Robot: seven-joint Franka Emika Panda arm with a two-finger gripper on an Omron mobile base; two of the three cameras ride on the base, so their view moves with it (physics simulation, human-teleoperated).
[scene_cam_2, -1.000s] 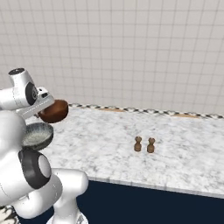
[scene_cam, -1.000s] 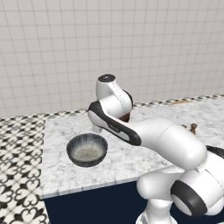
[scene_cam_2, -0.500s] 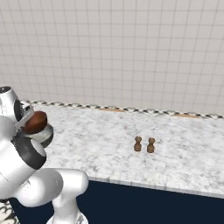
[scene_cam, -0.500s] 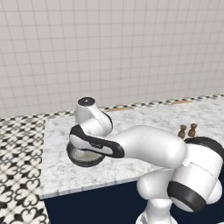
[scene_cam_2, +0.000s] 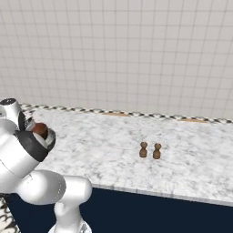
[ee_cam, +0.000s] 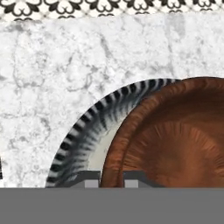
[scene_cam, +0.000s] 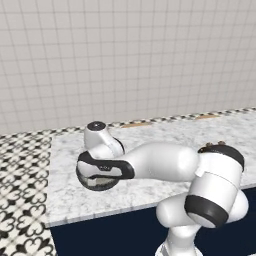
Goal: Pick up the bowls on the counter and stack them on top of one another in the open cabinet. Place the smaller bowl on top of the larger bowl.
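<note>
Two finger tips of the pincer [ee_cam: 111, 178] clamp the glossy reddish-brown bowl's [ee_cam: 175, 140] rim, above the wide striped grey bowl [ee_cam: 83, 135] on the marble bench [ee_cam: 65, 65].

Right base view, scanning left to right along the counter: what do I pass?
Smaller bowl tucked against the arm at the far left → left shaker → right shaker, all over the marble counter.
</note>
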